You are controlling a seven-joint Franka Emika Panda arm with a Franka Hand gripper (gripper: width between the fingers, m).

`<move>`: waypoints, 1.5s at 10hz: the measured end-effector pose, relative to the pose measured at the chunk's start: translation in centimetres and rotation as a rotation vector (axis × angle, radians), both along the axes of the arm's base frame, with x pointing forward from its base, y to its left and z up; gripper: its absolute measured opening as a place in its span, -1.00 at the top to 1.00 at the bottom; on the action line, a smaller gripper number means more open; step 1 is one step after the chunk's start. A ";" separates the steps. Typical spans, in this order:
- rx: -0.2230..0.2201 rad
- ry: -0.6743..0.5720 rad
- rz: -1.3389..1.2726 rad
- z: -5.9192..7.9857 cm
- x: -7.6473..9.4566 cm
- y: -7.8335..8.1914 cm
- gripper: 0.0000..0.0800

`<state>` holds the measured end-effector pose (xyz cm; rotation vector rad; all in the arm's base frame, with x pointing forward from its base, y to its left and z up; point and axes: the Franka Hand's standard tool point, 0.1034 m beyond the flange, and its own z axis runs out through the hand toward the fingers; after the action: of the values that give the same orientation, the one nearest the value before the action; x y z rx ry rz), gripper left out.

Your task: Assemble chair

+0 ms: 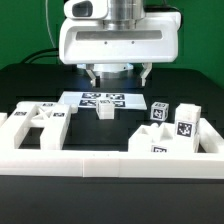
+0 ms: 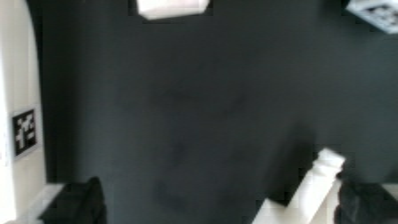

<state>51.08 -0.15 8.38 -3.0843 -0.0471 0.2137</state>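
My gripper (image 1: 118, 74) hangs open over the dark table, in front of the marker board (image 1: 100, 98), with nothing between its fingers. A small white chair block (image 1: 105, 111) stands at the board's front edge, below and behind the gripper. A flat slotted chair panel (image 1: 36, 121) lies at the exterior view's left. Tagged cubes and legs (image 1: 184, 123) cluster at its right. In the wrist view the gripper (image 2: 222, 205) is open over bare table. A narrow white part (image 2: 317, 182) shows close to one dark fingertip (image 2: 370, 203), and the fingertip is not closed on it.
A long plain white border rail (image 1: 100, 162) runs along the table's front. In the wrist view a white piece (image 2: 173, 8) sits at one edge of the picture and a white strip with one tag (image 2: 25, 132) lies along another.
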 end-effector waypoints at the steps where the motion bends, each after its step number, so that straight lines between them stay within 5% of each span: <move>1: 0.005 0.037 0.002 -0.1 0.0 0.1 -0.62; 5: -0.044 0.324 0.065 -2.4 -2.3 -1.1 -0.62; 10: -0.032 0.634 0.075 -3.1 -3.6 -1.0 -0.62; 12: -0.055 0.670 0.061 -4.6 -4.2 -1.0 -0.62; 15: -0.052 0.673 0.067 -4.9 -4.6 -1.1 -0.62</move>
<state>46.52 -1.21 3.49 -2.8811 -0.1172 1.2426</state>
